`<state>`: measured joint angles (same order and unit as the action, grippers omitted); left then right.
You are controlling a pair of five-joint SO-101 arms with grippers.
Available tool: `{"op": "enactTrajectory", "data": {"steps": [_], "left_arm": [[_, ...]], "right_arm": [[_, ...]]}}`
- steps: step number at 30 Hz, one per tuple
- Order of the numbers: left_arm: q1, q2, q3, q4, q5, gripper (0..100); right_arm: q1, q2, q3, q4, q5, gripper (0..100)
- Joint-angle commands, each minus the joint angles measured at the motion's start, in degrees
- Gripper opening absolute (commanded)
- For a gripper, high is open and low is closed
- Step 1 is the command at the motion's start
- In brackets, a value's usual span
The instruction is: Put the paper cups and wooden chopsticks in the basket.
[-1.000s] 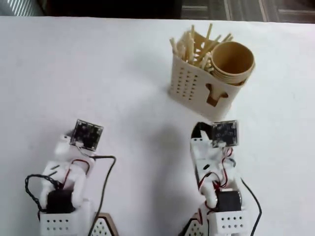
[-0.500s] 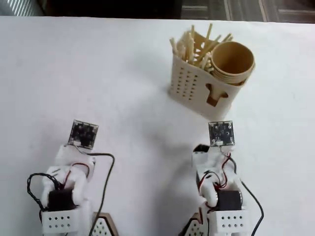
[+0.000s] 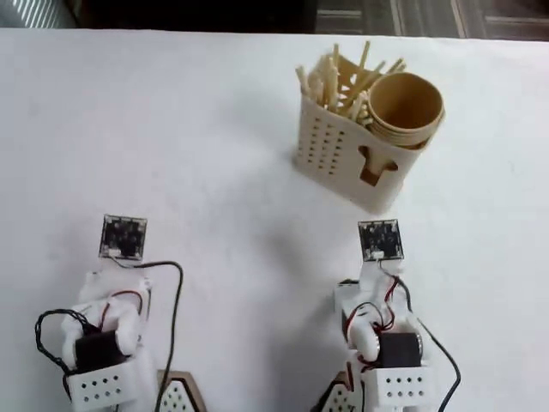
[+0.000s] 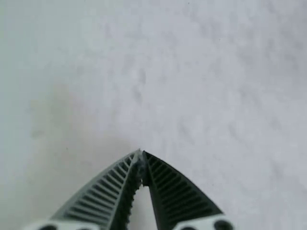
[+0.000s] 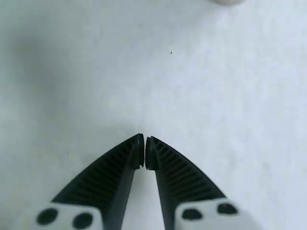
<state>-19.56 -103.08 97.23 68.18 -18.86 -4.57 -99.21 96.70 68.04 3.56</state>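
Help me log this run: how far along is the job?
Done: the tan paper cups and pale wooden chopsticks stand inside the cream perforated plastic basket. In hand: nothing; the left tool and right tool are shut, empty, above the white table. Left: seemingly nothing.

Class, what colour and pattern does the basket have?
Cream basket, rows of small holes; high view shows it best.

a white table [image 3: 214, 129] takes up nearly everything, its top plain and a little mottled, with one tiny dark speck [image 5: 171, 52] on it; past its far edge, a dark strip [image 3: 189, 13] at 12 o'clock, a pale slatted patch [image 3: 34, 10] at 11, grey tiled floor [image 3: 429, 15] at 1; two perforated wedges [image 3: 176, 396] at 6 o'clock, brown-rimmed
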Motion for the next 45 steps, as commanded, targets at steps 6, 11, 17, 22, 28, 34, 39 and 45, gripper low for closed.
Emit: {"op": "enactTrajectory", "data": {"steps": [6, 11, 17, 22, 28, 34, 39, 45], "left_arm": [[-0.4, -0.4, -0.3, 4.4, 0.5, 2], [-0.7, -0.4, -0.3, 4.9, 0.4, 2], [-0.7, -0.4, -0.3, 4.9, 0.4, 2], [-0.7, -0.4, -0.3, 4.9, 0.4, 2], [-0.7, -0.4, -0.3, 4.9, 0.4, 2], [-0.7, -0.4, -0.3, 4.9, 0.4, 2], [-0.7, -0.4, -0.3, 4.9, 0.4, 2], [-0.7, -0.4, -0.3, 4.9, 0.4, 2]], "right_arm": [[0.1, -0.1, 0.4, 0.1, -0.2, 1.8], [0.1, -0.1, 0.4, 0.1, -0.2, 1.8], [0.1, -0.1, 0.4, 0.1, -0.2, 1.8], [0.1, -0.1, 0.4, 0.1, -0.2, 1.8], [0.1, -0.1, 0.4, 0.1, -0.2, 1.8], [0.1, -0.1, 0.4, 0.1, -0.2, 1.8], [0.1, -0.1, 0.4, 0.1, -0.2, 1.8], [0.1, -0.1, 0.4, 0.1, -0.2, 1.8]]}}
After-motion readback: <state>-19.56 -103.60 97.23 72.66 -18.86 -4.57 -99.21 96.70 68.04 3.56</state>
